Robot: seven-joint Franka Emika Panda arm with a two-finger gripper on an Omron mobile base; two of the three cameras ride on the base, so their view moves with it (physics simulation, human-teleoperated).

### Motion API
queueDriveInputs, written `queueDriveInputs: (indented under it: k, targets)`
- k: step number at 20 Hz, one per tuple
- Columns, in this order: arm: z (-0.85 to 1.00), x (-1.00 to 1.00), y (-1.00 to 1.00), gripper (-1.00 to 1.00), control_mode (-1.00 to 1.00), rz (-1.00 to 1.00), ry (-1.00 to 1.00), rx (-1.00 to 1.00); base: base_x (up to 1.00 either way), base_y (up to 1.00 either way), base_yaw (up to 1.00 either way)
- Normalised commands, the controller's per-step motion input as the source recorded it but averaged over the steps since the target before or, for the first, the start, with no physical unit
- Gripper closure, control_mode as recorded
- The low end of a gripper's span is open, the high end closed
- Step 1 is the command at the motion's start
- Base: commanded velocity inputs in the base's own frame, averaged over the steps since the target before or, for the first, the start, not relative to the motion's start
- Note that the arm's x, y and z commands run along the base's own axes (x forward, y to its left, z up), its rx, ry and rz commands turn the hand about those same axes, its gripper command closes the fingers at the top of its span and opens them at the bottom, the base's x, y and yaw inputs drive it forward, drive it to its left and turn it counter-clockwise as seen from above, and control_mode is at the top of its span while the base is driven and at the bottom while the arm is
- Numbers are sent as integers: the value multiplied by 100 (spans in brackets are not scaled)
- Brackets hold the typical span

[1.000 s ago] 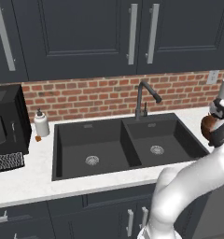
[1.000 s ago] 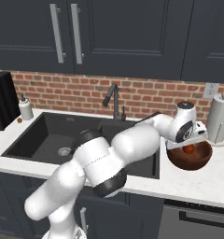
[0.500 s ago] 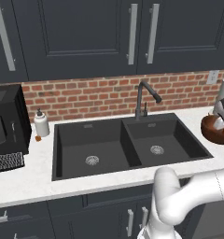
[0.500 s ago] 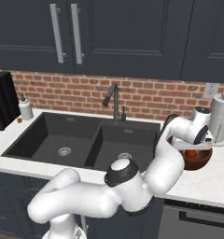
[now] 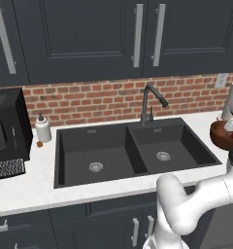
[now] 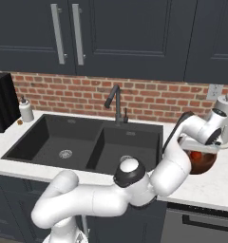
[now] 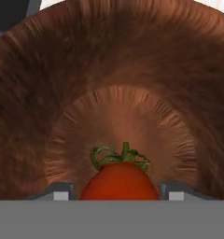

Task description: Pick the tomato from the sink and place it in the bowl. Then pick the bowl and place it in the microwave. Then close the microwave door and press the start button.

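**One tomato between the fingertips, inside the bowl**

One tomato sits low in the hand view, red, its green stem and curled leaves pointing up the picture toward the centre of the bowl floor. It is nearly round, so no long axis can be read. The two fingertips stand one on each side of it, close to its flanks; whether they press it or have let go cannot be told from this view. The jaws stand about a tomato's width apart.

Behind the tomato lies the inner wall of the bowl, reddish-brown with fine radial grain and a paler round floor. The tomato is inside the bowl, near the floor; contact with the floor cannot be judged.

In the right base view the bowl stands upright on the pale counter, just right of the sink, with a red spot of the tomato showing under the hand. The gripper hangs over the bowl mouth, pointing down into it.

In the left base view the bowl is at the right edge, the sink to its left, both basins with silver drains. The black faucet rises behind the basin divider, spout to the right. A white soap bottle stands left of the sink, beside a black box appliance. Brick wall behind, dark cabinets above
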Motion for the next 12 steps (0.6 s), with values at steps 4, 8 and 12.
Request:
queueDriveInputs:
  k: [4, 8, 12]
  targets:
    - [0, 38, -4, -100, -100, -9, 0, 10, 0, 0, 0]
    - [0, 8, -1, -100, -100, -4, -7, 6, 0, 0, 0]
    - [17, -80, 45, -100, -100, 1, -23, -2, 0, 0, 0]
